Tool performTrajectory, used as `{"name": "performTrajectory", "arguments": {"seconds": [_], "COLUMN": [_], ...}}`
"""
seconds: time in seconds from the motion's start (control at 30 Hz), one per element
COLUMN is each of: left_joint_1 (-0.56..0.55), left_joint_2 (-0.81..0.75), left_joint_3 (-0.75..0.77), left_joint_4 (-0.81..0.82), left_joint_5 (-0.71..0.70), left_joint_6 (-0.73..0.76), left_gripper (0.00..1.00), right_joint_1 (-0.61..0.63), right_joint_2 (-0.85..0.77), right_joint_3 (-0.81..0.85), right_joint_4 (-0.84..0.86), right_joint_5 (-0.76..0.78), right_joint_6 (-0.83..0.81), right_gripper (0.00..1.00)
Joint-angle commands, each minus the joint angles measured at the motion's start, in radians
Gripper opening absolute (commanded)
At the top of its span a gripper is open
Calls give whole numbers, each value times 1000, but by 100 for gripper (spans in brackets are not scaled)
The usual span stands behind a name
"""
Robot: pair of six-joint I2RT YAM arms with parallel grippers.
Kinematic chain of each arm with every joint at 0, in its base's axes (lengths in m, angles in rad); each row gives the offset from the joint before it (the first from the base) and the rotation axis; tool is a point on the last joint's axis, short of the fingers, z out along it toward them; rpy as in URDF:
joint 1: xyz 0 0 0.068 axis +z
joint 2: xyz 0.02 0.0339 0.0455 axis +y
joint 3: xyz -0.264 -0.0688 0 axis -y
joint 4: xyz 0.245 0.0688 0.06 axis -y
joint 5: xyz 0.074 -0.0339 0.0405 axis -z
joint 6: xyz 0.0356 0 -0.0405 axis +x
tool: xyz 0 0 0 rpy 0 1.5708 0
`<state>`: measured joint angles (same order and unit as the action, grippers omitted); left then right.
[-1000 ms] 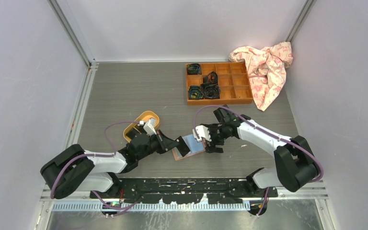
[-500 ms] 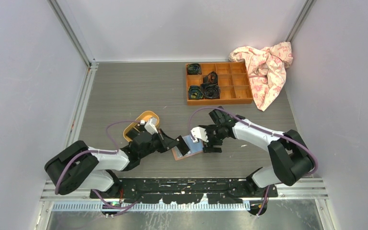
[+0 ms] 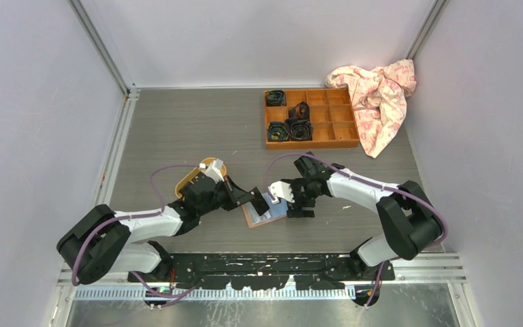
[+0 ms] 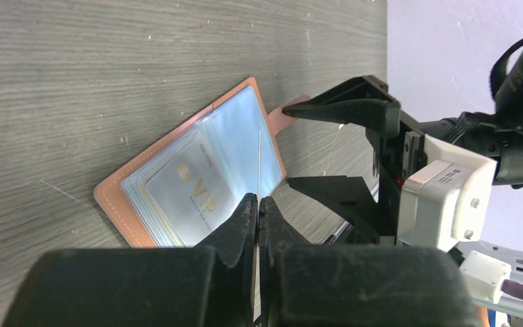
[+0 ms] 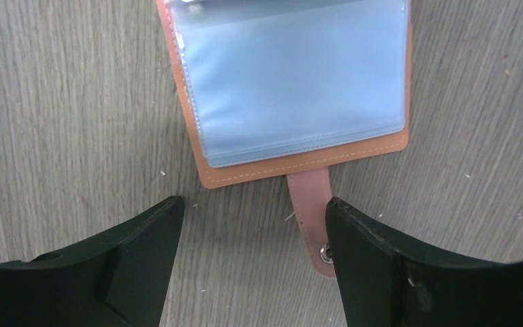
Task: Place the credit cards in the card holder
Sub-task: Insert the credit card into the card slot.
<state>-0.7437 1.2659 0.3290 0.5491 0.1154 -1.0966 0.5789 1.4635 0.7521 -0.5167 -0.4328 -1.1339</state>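
Observation:
The card holder [image 4: 177,180] lies open on the table, salmon-pink outside with bluish clear pockets [image 5: 293,88]; a white VIP card [image 4: 184,189] sits in one pocket. My left gripper [image 4: 257,199] is shut on a thin credit card [image 4: 259,160], seen edge-on, standing upright just above the holder's middle fold. In the top view the left gripper [image 3: 257,200] is at the holder's [image 3: 267,216] left side. My right gripper [image 5: 252,211] is open, low over the table at the holder's outer edge, its right finger [image 5: 381,252] next to the snap tab [image 5: 311,204].
A yellow oval tray [image 3: 192,178] lies behind my left wrist. An orange-brown compartment box [image 3: 327,126] with dark rolled items stands at the back right, and a pink patterned cloth [image 3: 378,95] is bunched beside it.
My left arm has hardly moved, still holding the card over the holder. The right gripper has come down a little and stays open.

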Motion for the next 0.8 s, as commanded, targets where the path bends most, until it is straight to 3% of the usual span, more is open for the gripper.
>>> {"name": "performTrajectory", "arguments": {"seconds": [0.0, 0.23, 0.77], "left_joint_1": [2, 3, 3], "left_joint_2": [40, 150, 238], "left_joint_3": [42, 29, 62], "left_joint_4": [22, 129, 86], "left_joint_5": [57, 90, 84], "left_joint_6": [-9, -37, -33], "left_gripper": [0, 0, 0], "right_joint_1": [16, 24, 49], "right_joint_2": [16, 20, 40], "right_joint_3": [42, 41, 46], "right_joint_4": [18, 21, 17], "right_joint_5": [27, 20, 26], "right_joint_6": [14, 17, 23], "right_gripper": [81, 80, 77]}}
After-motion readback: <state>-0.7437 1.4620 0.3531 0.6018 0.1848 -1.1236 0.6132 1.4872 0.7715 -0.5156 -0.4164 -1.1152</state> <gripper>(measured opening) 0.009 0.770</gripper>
